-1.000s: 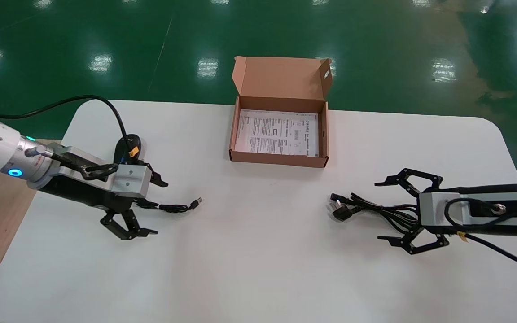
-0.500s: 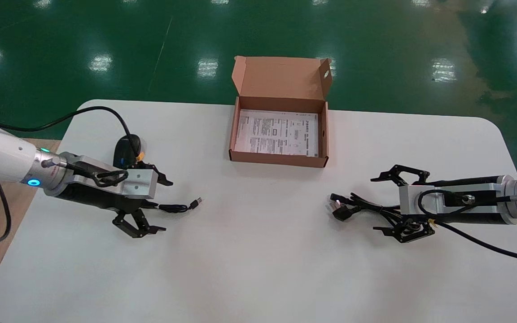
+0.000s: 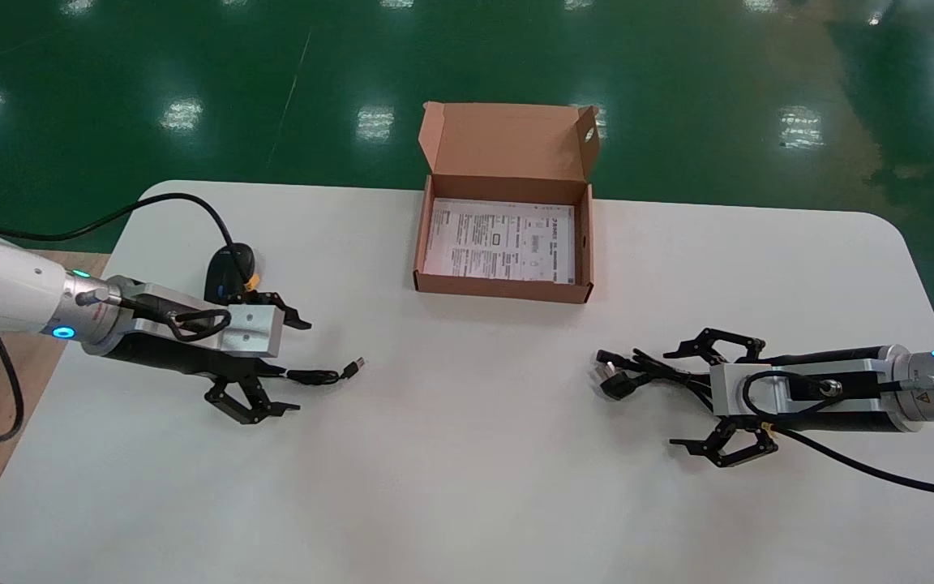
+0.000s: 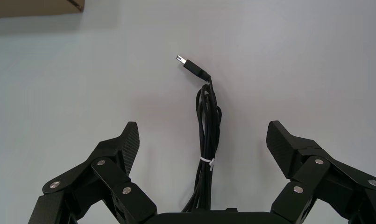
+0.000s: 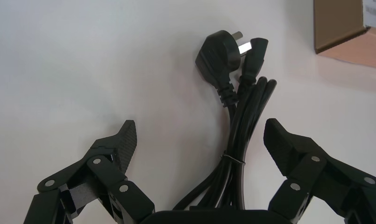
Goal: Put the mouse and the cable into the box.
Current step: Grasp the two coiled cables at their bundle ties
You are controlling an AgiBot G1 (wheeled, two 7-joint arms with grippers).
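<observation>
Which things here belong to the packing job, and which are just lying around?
Part of the job:
black computer mouse
its bundled USB cord
tied black power cable
open brown cardboard box
left gripper, open astride the cord
right gripper, open astride the power cable

Just there:
printed paper sheet inside the box
white table

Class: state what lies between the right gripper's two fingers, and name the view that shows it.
The bundled black power cable lies on the table between the open fingers of the right gripper; the right wrist view shows it best.
</observation>
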